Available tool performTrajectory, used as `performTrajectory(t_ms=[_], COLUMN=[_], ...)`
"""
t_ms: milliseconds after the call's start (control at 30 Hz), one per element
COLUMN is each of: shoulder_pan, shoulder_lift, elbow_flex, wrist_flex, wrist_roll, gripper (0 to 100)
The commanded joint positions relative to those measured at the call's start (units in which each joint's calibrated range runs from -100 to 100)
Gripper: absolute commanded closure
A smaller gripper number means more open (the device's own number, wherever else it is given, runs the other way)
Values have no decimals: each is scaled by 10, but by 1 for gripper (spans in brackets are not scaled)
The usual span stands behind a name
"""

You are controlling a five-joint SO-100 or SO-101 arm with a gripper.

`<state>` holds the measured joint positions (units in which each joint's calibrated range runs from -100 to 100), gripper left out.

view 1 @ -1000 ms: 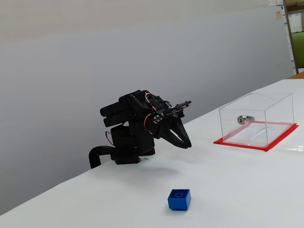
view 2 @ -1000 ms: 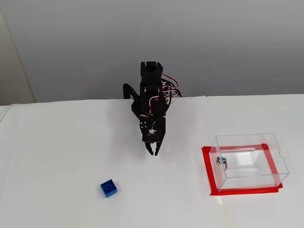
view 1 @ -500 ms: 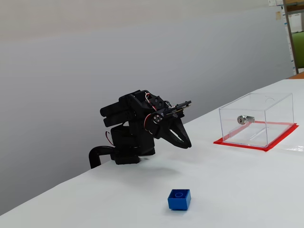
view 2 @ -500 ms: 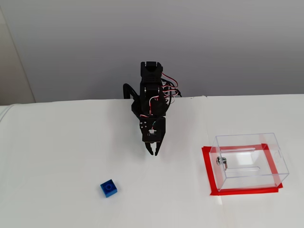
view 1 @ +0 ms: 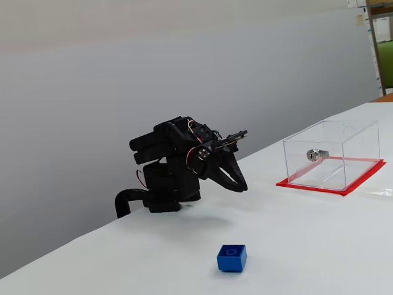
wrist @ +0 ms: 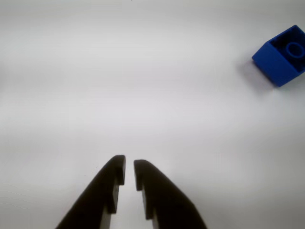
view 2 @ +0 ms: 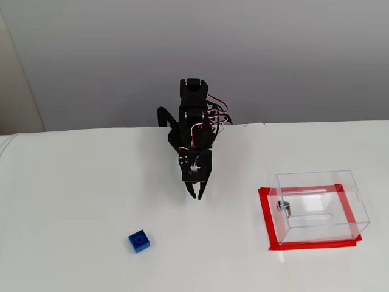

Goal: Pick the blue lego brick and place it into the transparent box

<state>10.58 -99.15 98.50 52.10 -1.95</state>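
Observation:
The blue lego brick (wrist: pixel 281 57) lies upside down on the white table at the far right of the wrist view, well away from my fingers. In both fixed views (view 1: pixel 231 258) (view 2: pixel 139 241) it sits alone on the table, in front of the arm. My gripper (wrist: pixel 129 168) is shut and empty, with only a thin slit between the tips; it hangs above the table near the arm's base (view 1: pixel 241 187) (view 2: pixel 197 196). The transparent box (view 1: pixel 362 157) (view 2: pixel 322 228) stands within a red tape outline off to the right, with its silver lock (view 1: pixel 317 155) (view 2: pixel 282 207) on one wall.
The arm's black base (view 1: pixel 163 200) stands at the table's back edge, before a grey wall. The white table (view 2: pixel 73 201) carries only the brick and the box. A shelf (view 1: pixel 382 37) shows at the far right.

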Motion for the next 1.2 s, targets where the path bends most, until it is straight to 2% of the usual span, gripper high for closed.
performTrajectory(t_ms=[0, 1167], shoulder_pan=[3, -19], shoulder_lift=[-6, -5], elbow_flex=[7, 1], wrist_flex=[-8, -8], wrist_roll=[0, 0], gripper=[98, 98])
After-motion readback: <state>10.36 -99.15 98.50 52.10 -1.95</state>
